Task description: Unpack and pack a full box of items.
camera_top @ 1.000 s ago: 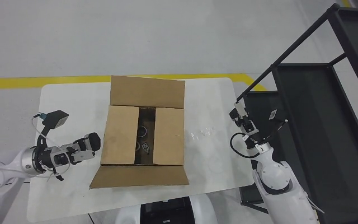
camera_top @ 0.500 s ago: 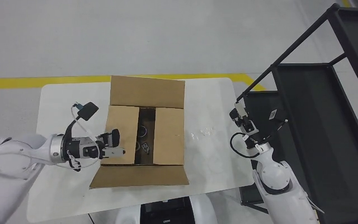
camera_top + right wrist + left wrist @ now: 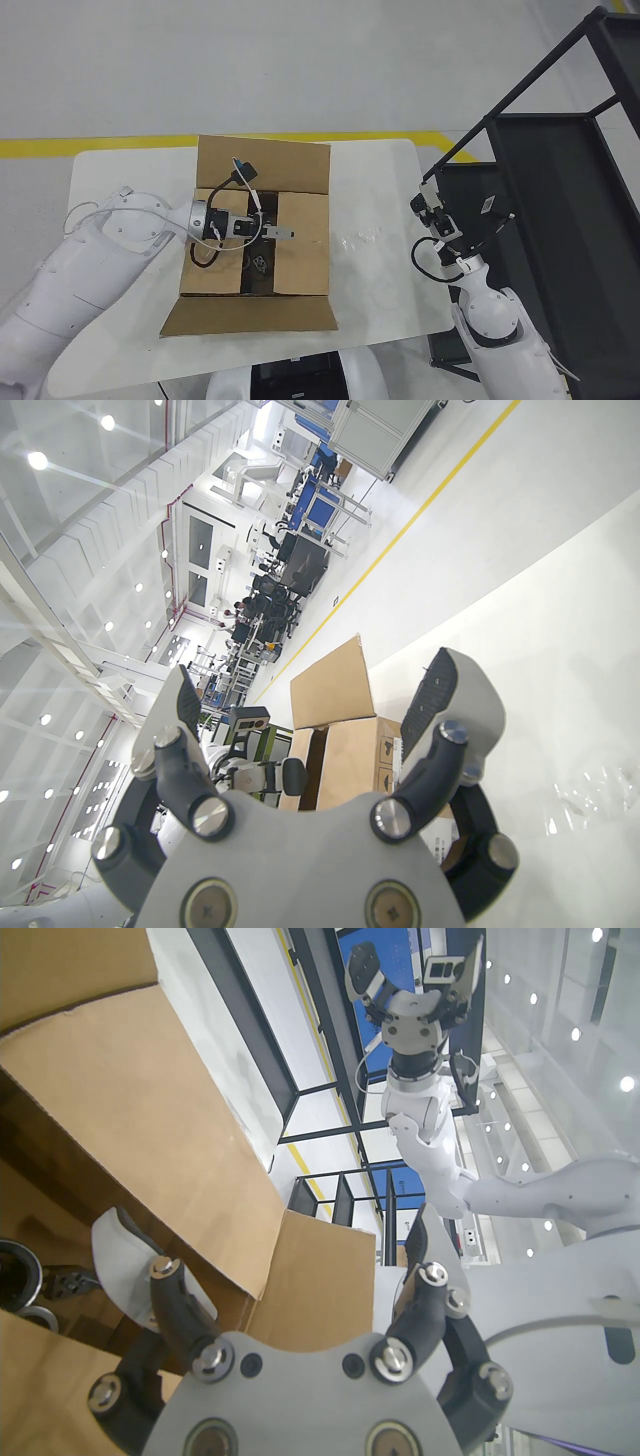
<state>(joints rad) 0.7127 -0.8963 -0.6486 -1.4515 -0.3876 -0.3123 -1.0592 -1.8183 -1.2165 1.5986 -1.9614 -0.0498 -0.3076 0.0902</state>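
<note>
Box point(image 3: 302, 258) w/ L tool point(image 3: 276, 232) over gap

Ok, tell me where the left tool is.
In the top view the left tool is over the box, at the gap between its two inner flaps, open, astride one flap's edge.

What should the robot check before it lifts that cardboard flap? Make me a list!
1. Left gripper open: ok.
2. Edge of inner flap between its fingers: ok.
3. Flap gripped: not ok, jaws not closed yet.
4. Finger in the gap clear of the items inside the box: cannot tell.
5. Outer flaps folded open: ok.
6. Right gripper open, apart from the box: ok.
</note>
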